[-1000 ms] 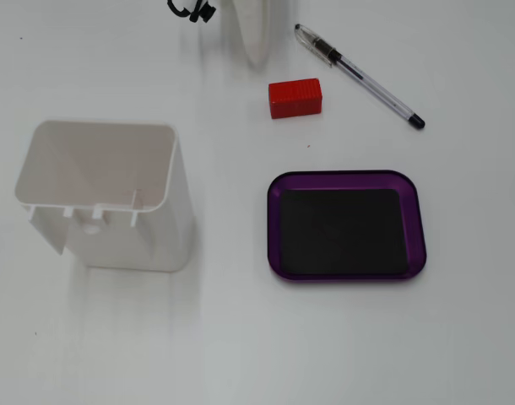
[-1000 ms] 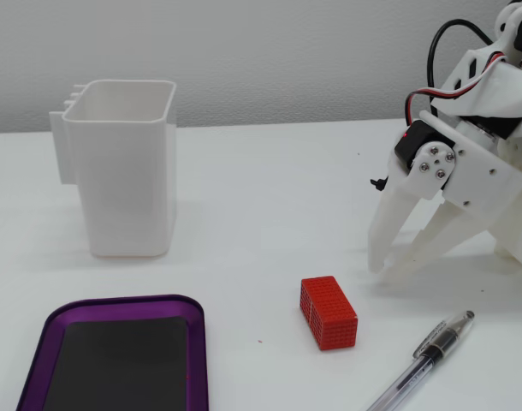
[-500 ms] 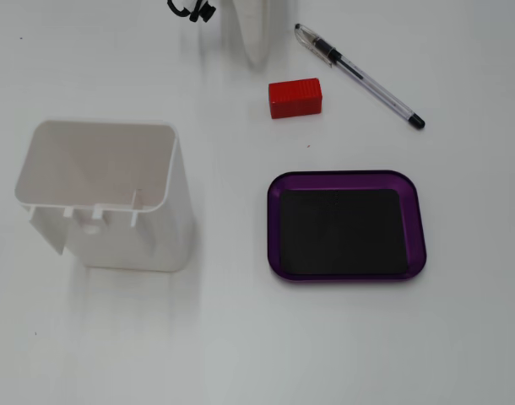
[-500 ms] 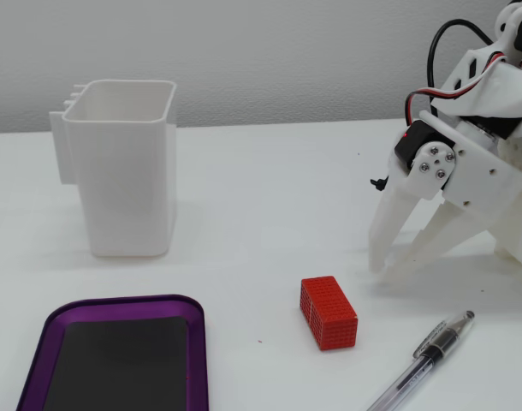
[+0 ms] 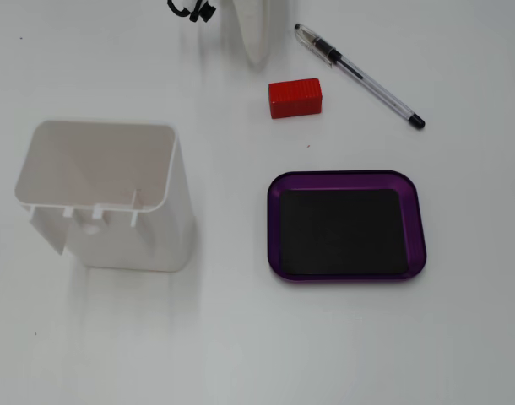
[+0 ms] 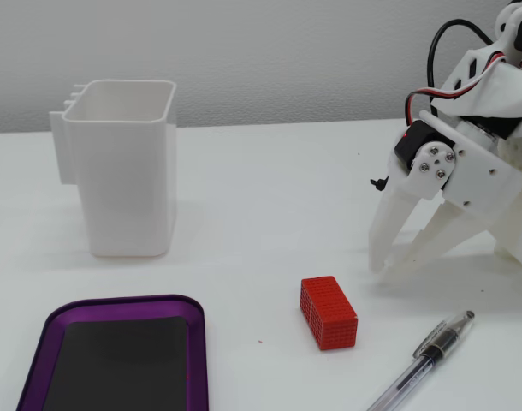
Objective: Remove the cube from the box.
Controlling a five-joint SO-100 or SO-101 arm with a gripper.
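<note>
The red ribbed cube (image 5: 295,97) (image 6: 329,312) lies on the white table, outside the box. The box (image 5: 274,228) (image 6: 47,342), a shallow purple tray with a black bottom, holds nothing. In a fixed view from above, the cube is beyond the tray's far edge. My white gripper (image 6: 383,270) rests tip-down on the table to the right of the cube and a little behind it, apart from it. Its fingertips meet with nothing between them. From above, only the gripper's tip (image 5: 256,57) shows at the top edge, just up and left of the cube.
A tall white plastic container (image 5: 105,194) (image 6: 124,171) stands to the left. A clear ballpoint pen (image 5: 359,74) (image 6: 424,355) lies on the table close to the cube, on the side away from the container. The arm's body and cables (image 6: 492,103) rise at the right.
</note>
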